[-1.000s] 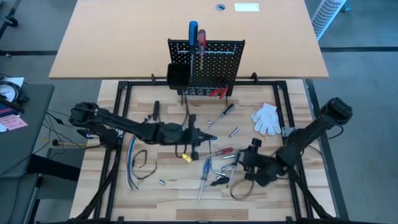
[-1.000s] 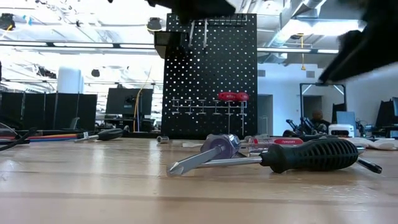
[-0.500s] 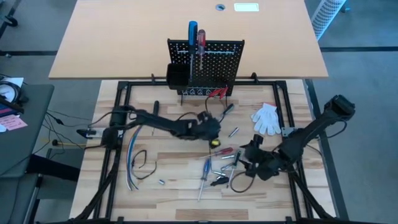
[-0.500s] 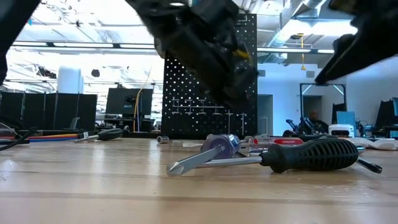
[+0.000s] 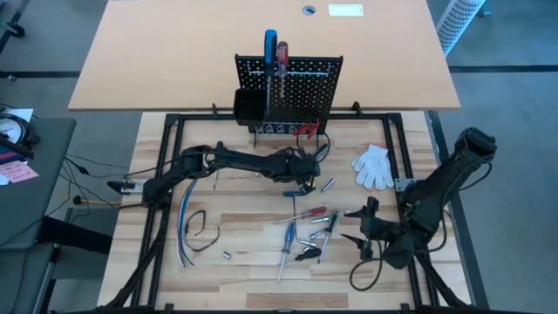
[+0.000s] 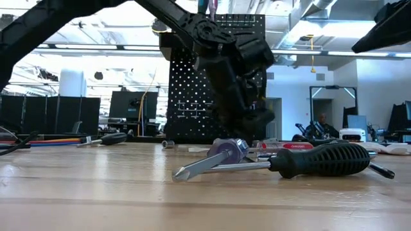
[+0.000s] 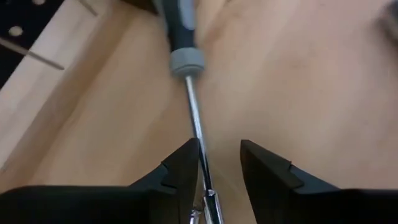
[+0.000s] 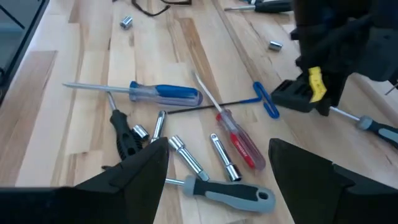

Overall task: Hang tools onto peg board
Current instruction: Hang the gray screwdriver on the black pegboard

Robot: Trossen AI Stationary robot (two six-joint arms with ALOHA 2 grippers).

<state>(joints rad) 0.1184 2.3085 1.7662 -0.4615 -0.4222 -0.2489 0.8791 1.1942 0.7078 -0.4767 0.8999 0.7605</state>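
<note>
My left gripper (image 7: pixel 219 163) has its jaws set narrow, a thin steel shaft (image 7: pixel 196 127) running between the fingers (image 7: pixel 184 167); I cannot tell whether the pads actually pinch it. That shaft belongs to a grey-handled screwdriver (image 7: pixel 178 31) lying on the table (image 5: pixel 235 231). In the high view this left gripper (image 5: pixel 302 177) sits just above the middle of the frame, close below the peg board (image 5: pixel 301 83), which stands upright at upper centre with a blue-handled driver (image 5: pixel 271 45) and a red-handled one (image 5: pixel 282 52) poking over its top rail. My right gripper (image 8: pixel 216 163) has its jaws spread wide and holds nothing; in the high view it hangs at lower right (image 5: pixel 364 228), beside the loose pile of tools (image 5: pixel 307 237) at lower centre. Through its wrist camera I see a blue screwdriver (image 8: pixel 163 93), a red one (image 8: pixel 239 139) and a grey-handled tool (image 8: pixel 229 191) lying flat. A white glove (image 5: pixel 374 166) lies right of centre.
</note>
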